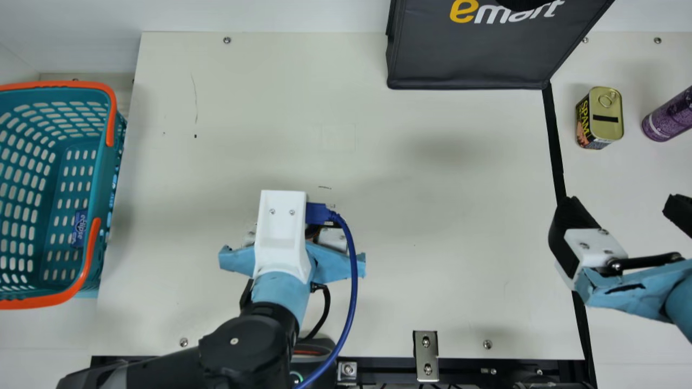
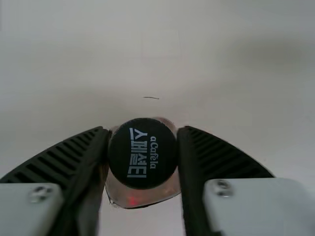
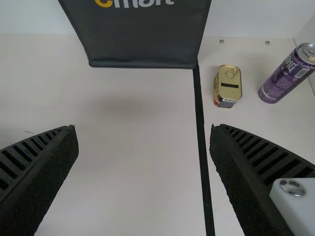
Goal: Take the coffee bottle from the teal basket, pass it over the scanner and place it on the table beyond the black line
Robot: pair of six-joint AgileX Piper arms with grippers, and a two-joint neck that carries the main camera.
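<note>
Main view from high above

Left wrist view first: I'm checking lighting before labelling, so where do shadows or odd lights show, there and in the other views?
Left wrist view: red glow low on the coffee bottle. Main view: soft shadows beside the teal basket and right of centre on the table. Right wrist view: faint shadow below the dark bag.
</note>
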